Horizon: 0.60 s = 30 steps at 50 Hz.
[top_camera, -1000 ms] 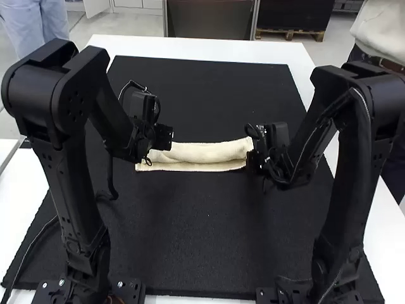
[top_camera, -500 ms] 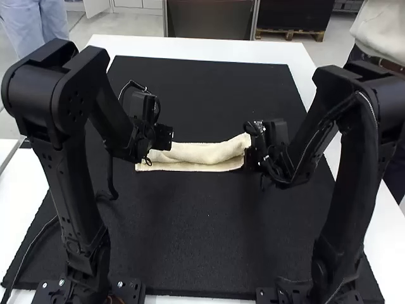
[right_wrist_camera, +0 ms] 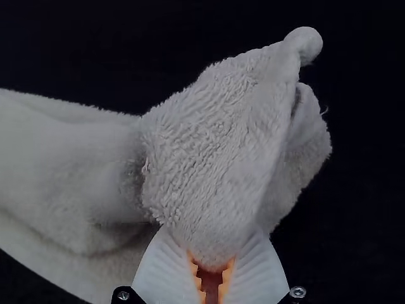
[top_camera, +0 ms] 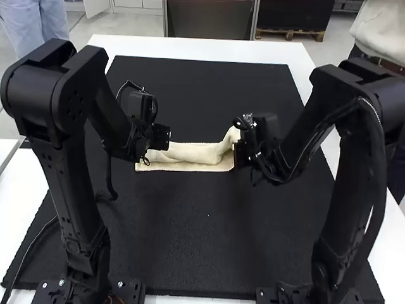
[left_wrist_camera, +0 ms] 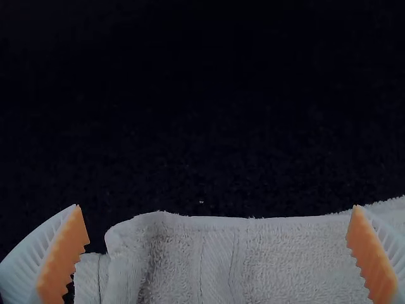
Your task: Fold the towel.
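A cream towel (top_camera: 190,153) lies in a long, narrow fold across the middle of a black mat, between the two grippers, its end on the right arm's side bunched and standing up. We see the right gripper (right_wrist_camera: 212,261) clamped on that end, its ribbed white fingers drawn in around a pinch of pile, with a soft peak of cloth flopping over beyond them. At the opposite end, the left gripper (left_wrist_camera: 217,206) is spread wide, its orange pads (left_wrist_camera: 65,256) well apart with towel between them and no grip taken.

We judge the towel light, soft and limp, with nothing in it to break. Its thick terry pile should give ribbed pads good purchase, so slipping worries us less than layers parting or the end crumpling. We would take hold close to the corner, through every layer at once, and carry the end over low and slowly so the strip does not twist. The left gripper, we think, could pin the far end lightly should the cloth drag.

Around the towel stretches the black mat (top_camera: 190,240), laid over a white table (top_camera: 190,47) whose edges frame the scene.
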{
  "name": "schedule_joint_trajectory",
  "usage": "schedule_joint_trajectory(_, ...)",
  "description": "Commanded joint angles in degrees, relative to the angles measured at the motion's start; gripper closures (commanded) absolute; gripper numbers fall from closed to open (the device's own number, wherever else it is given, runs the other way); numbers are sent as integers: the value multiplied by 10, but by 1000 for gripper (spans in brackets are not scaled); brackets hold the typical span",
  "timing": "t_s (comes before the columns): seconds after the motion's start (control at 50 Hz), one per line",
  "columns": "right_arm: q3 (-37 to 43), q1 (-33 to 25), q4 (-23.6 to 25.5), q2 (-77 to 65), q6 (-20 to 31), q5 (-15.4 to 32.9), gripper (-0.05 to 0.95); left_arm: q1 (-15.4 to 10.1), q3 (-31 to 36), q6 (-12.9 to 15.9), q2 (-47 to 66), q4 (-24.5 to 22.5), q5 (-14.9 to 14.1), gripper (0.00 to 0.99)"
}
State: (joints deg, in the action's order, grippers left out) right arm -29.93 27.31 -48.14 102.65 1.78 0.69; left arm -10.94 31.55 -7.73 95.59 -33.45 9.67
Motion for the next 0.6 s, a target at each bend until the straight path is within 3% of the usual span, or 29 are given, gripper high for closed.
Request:
schedule_joint_trajectory(0.0, -18, 20, -2, -25, 3, 3, 846, 3, -2, 4, -11, -3, 3, 38)
schedule_joint_trajectory(0.26, -29, 42, -1, -25, 2, 3, 846, 2, -1, 4, -11, -6, 4, 38)
schedule_joint_trajectory(0.58, 2, 9, -2, -25, -3, 2, 843, -8, -2, 10, -9, -8, 6, 38)
